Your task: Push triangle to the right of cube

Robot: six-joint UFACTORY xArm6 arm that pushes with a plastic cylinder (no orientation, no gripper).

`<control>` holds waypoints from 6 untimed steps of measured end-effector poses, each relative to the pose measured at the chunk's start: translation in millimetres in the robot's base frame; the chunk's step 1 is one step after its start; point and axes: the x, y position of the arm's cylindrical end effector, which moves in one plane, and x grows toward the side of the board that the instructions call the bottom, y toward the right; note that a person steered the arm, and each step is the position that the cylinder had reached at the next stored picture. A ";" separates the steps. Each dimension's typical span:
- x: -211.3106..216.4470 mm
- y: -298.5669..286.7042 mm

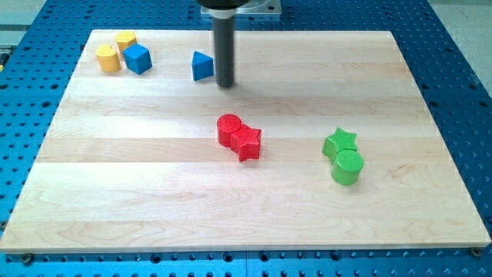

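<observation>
The blue triangle [201, 66] stands near the view's top, left of centre. The blue cube [137, 58] lies further to the view's left, beside two yellow blocks. My tip [225, 84] rests on the board just to the right of the triangle, close to it, with a narrow gap. The rod rises straight up from there to the view's top edge.
A yellow cylinder [108, 58] and a yellow block [126, 40] sit by the cube at the top left. A red cylinder [228, 128] and red star [247, 142] touch at centre. A green star [340, 141] and green cylinder [347, 167] sit at the right.
</observation>
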 end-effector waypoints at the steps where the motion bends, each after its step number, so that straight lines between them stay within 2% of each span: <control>1: -7.9 -46.2; 2: -20.2 -36.8; 3: -2.9 10.4; 4: -23.8 61.1; 6: -40.0 -29.8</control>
